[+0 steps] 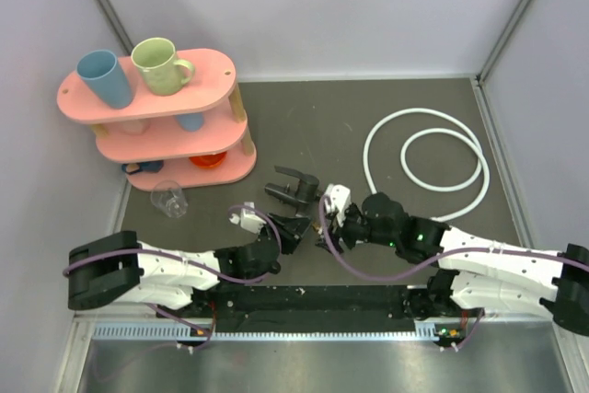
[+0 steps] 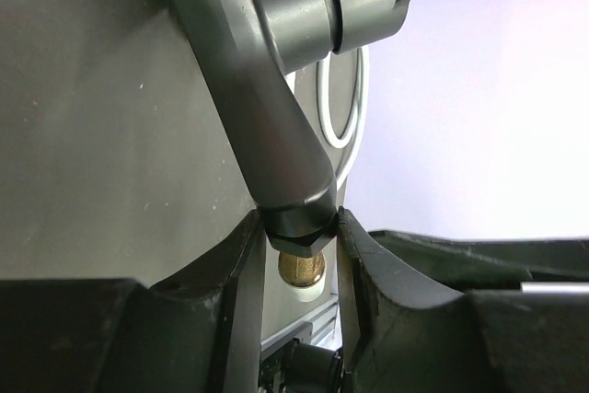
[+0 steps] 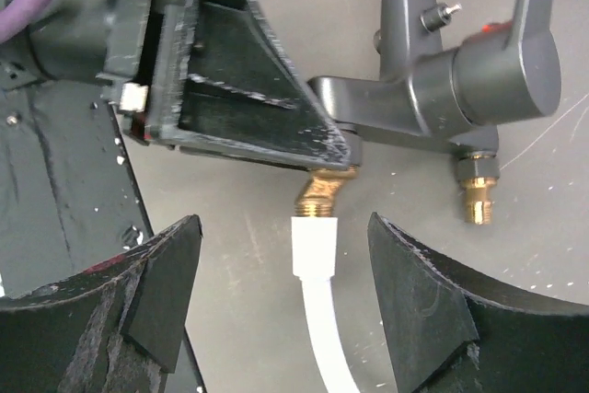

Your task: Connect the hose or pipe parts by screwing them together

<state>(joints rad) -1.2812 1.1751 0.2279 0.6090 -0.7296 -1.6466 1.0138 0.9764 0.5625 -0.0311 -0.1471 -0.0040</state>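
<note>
The black Y-shaped tap fitting point(image 1: 293, 189) lies near the table's middle. My left gripper point(image 1: 296, 225) is shut on one of its black arms point(image 2: 276, 135), just above the hex collar point(image 2: 296, 225). Below the collar a brass threaded end point(image 2: 301, 269) point(image 3: 322, 192) meets the white end sleeve point(image 3: 313, 246) of the hose. My right gripper point(image 3: 283, 236) stands open, one finger on each side of that sleeve and touching nothing. The fitting's other brass end point(image 3: 477, 198) is bare. The white hose point(image 1: 425, 111) lies in loops at the back right.
A pink three-tier shelf point(image 1: 212, 68) with a blue cup point(image 1: 106, 78) and a green mug point(image 1: 158, 65) stands at the back left. A clear glass point(image 1: 170, 198) lies in front of it. Enclosure walls close in both sides. A black base plate point(image 1: 313, 299) runs along the near edge.
</note>
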